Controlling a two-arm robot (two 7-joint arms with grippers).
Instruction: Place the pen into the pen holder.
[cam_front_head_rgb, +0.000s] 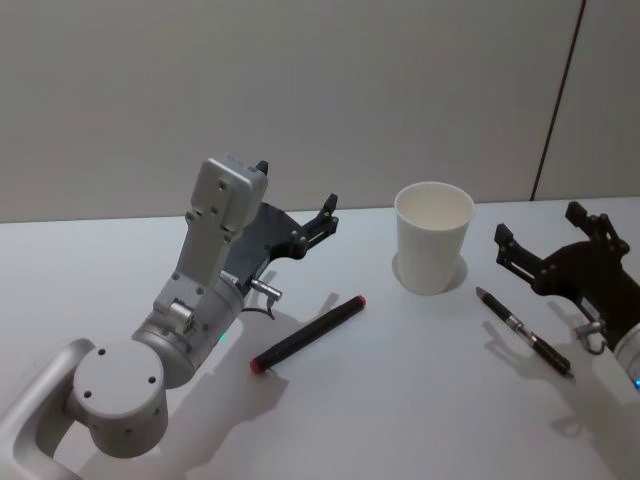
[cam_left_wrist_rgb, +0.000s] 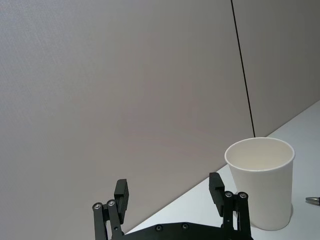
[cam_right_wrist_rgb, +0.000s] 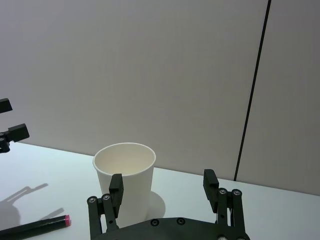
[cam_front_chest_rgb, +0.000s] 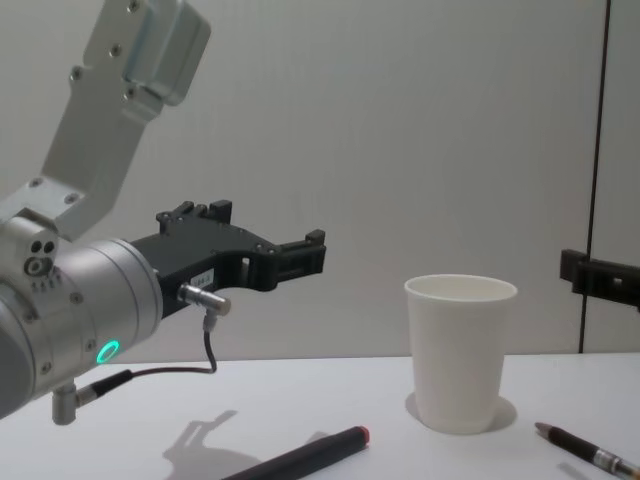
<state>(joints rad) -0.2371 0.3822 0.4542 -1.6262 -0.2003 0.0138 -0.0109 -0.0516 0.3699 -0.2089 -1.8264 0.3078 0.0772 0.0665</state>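
Observation:
A thick black pen (cam_front_head_rgb: 308, 333) with red ends lies on the white table, left of an upright white paper cup. Right of the cup lies a thin black-and-silver pen (cam_front_head_rgb: 523, 330). My left gripper (cam_front_head_rgb: 296, 190) hovers open above the table, behind the thick pen and left of the cup, holding nothing. My right gripper (cam_front_head_rgb: 538, 225) hangs open and empty, right of the cup, above the thin pen's far end. The chest view shows the cup (cam_front_chest_rgb: 460, 355), thick pen (cam_front_chest_rgb: 300, 455) and thin pen (cam_front_chest_rgb: 585, 452). Both wrist views look past open fingers at the cup (cam_left_wrist_rgb: 260, 182) (cam_right_wrist_rgb: 132, 170).
The white table (cam_front_head_rgb: 400, 400) runs back to a plain grey wall with a dark vertical seam (cam_front_head_rgb: 558, 100) at the right. The left arm's large grey joint (cam_front_head_rgb: 118, 385) sits at the near left.

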